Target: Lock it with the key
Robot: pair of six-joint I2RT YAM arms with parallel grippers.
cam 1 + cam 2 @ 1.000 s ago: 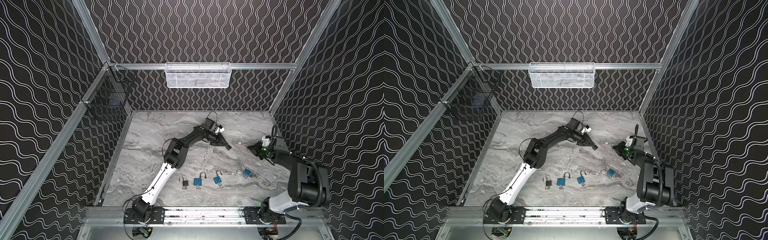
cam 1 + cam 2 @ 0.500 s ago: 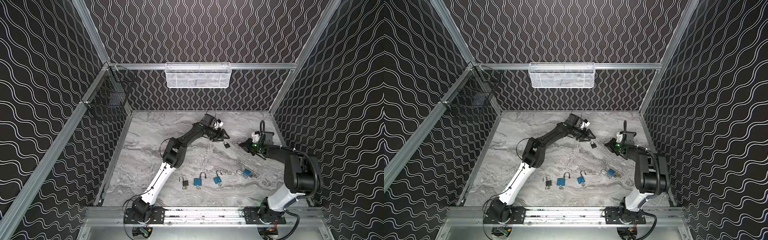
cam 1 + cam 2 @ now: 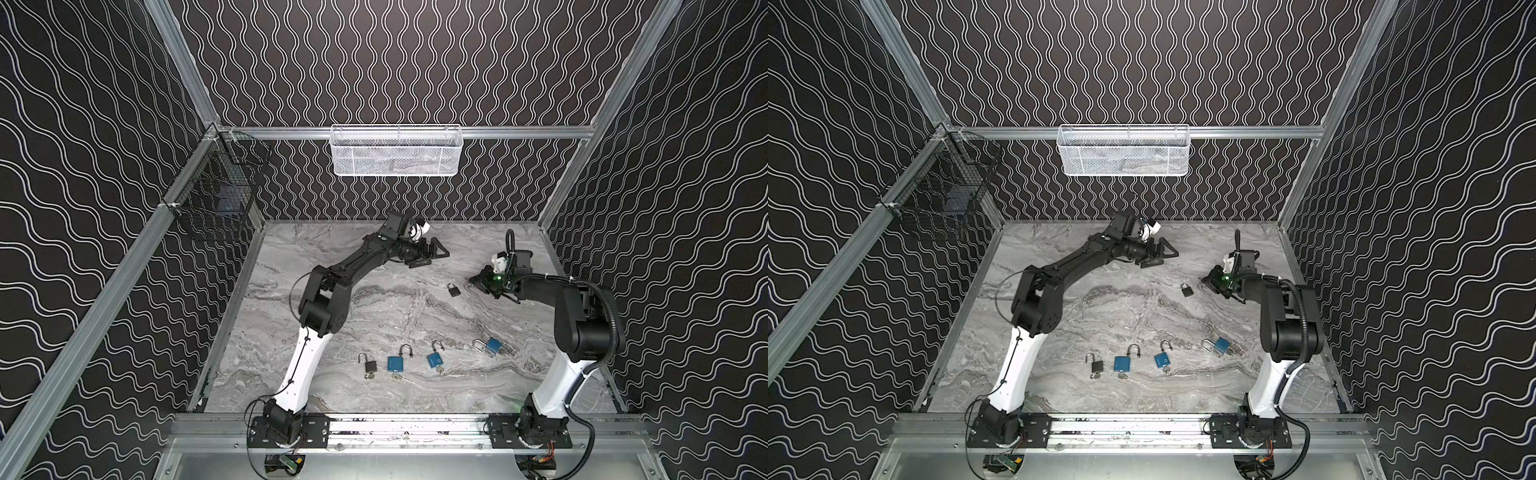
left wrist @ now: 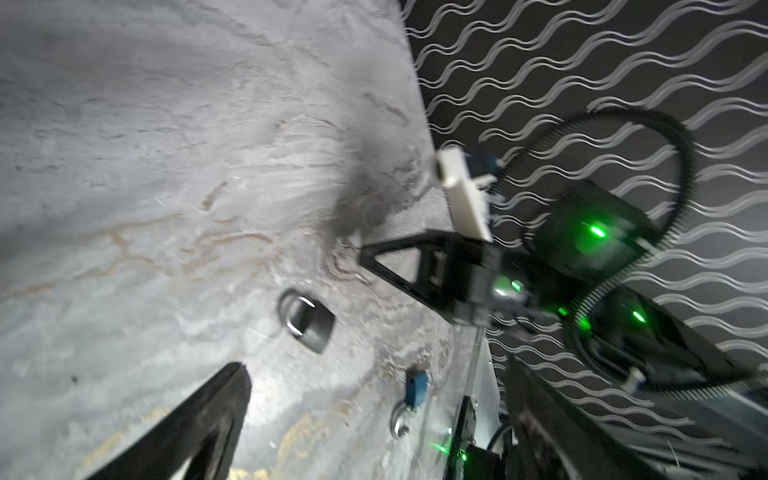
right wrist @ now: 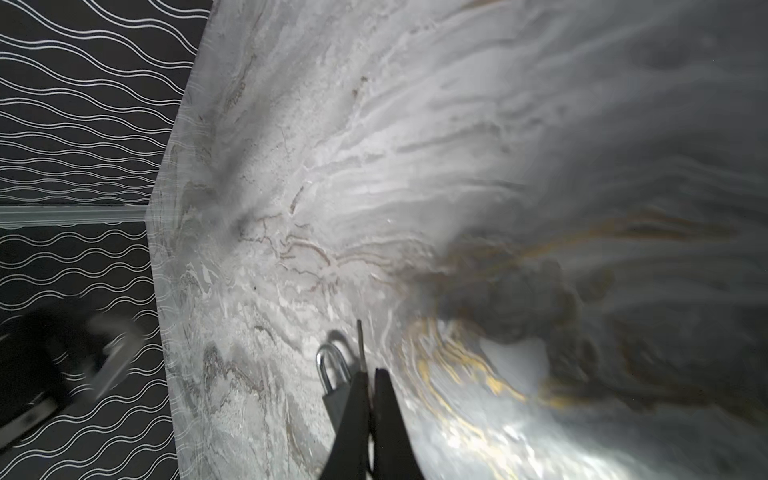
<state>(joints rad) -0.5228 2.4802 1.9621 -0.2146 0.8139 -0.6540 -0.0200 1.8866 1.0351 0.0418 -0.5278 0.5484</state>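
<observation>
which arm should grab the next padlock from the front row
Left, probably: the left hand is open and empty, while the right hand is shut on what looks like a key, next to the dark padlock.

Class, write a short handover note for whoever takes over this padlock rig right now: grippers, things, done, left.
Left gripper: open, empty, at the back of the table.
Right gripper: shut on what looks like a key.
Far padlock: flat on the table beside the right gripper, shackle looks closed, so likely done.
Left: front row, one dark padlock and three blue padlocks, shackles look open.
</observation>
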